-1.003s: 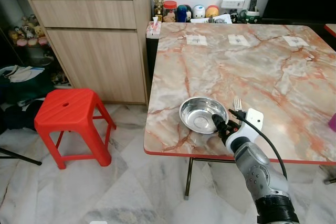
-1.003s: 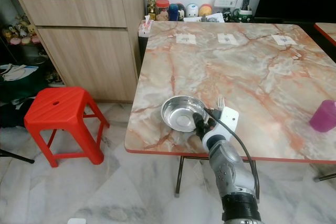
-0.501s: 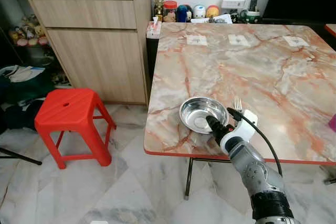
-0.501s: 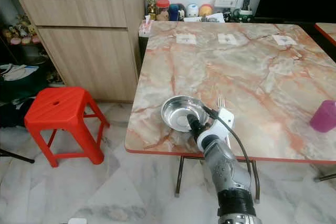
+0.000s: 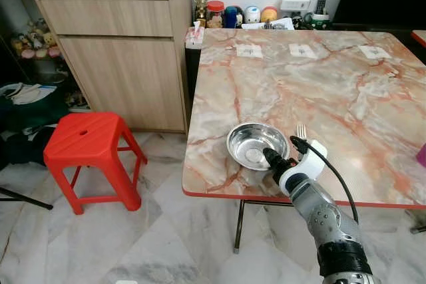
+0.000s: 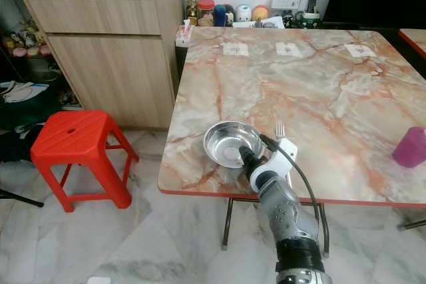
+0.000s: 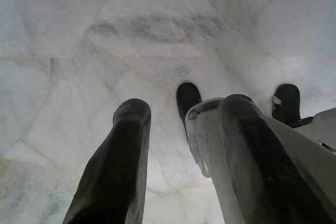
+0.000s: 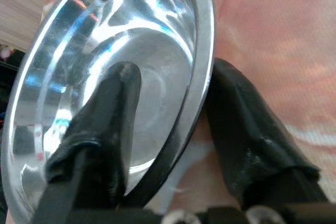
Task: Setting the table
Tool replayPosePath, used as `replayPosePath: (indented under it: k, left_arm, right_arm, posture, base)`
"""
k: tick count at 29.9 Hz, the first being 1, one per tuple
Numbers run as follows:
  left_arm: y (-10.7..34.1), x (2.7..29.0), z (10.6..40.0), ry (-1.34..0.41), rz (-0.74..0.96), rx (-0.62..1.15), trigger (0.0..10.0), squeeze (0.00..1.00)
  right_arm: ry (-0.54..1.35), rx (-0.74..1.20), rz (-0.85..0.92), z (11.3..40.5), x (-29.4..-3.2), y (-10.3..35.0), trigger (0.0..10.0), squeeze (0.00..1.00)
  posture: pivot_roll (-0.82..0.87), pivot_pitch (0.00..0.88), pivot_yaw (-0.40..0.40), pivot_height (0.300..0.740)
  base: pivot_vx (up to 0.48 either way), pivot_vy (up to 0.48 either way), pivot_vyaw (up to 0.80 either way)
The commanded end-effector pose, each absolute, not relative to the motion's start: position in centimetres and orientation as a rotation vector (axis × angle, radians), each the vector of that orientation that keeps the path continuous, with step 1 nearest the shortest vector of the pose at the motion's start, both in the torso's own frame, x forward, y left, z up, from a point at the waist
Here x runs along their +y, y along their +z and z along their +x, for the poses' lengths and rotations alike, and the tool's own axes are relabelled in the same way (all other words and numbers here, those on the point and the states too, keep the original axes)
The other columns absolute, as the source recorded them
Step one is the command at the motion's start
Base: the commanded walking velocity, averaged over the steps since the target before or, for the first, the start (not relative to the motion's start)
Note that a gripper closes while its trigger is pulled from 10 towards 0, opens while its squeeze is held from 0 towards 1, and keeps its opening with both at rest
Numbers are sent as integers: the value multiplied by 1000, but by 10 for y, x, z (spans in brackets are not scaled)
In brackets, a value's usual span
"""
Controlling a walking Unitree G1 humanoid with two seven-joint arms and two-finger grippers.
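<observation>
Right wrist view: right claw [image 8: 173, 129] open around steel bowl's rim, one finger inside, one outside. Bowl near front edge of marble bench [image 5: 319, 84], fork [image 5: 301, 131] just beside. Left claw [image 7: 184, 171] spread, above floor.

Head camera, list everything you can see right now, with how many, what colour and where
Table: one, pink-veined marble with red edge, centre.
Bowl: one, steel, near front table edge.
Fork: one, silver, just right of the bowl.
Paper squares: three, white, along the far table edge.
Cup: one, purple, right side of table.
Stool: one, red, floor at left.
Cabinet: one, light wood, behind the stool.
Jars: several, mixed colours, behind the table.
Right gripper: black fingers astride the bowl's near rim.
Left gripper: open, over the floor.
</observation>
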State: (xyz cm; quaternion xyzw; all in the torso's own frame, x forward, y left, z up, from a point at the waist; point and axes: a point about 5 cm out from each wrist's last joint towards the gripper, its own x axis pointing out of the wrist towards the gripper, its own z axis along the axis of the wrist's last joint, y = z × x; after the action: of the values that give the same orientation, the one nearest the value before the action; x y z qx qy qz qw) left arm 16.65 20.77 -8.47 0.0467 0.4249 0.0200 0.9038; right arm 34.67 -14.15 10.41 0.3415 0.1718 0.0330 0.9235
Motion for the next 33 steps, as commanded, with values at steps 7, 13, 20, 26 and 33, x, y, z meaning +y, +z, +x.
replayPosePath:
  k: [7, 13, 20, 26, 33]
  left_arm:
    - [-89, 208, 157, 21, 114, 912, 10000, 0]
    - [-90, 206, 156, 1, 130, 917, 10000, 0]
    - [-90, 205, 155, -9, 139, 918, 10000, 0]
    - [-90, 204, 155, -15, 149, 922, 10000, 0]
    - [-91, 204, 153, -17, 156, 927, 10000, 0]
  right_arm:
    - [67, 381, 711, 346, -139, 101, 0, 0]
    - [66, 378, 716, 346, -139, 102, 0, 0]
    - [53, 353, 727, 345, -139, 102, 0, 0]
    - [58, 261, 737, 341, -141, 107, 0, 0]
    - [28, 52, 732, 334, -150, 125, 0, 0]
  posture:
    - [-5, 131, -35, 740]
    - [-4, 130, -35, 740]
    - [-4, 131, -34, 740]
    - [-5, 132, -34, 740]
    - [-7, 138, -36, 740]
  base:
    - [0, 0, 0]
    - [0, 0, 0]
    - [0, 0, 0]
    - [0, 0, 0]
    - [0, 0, 0]
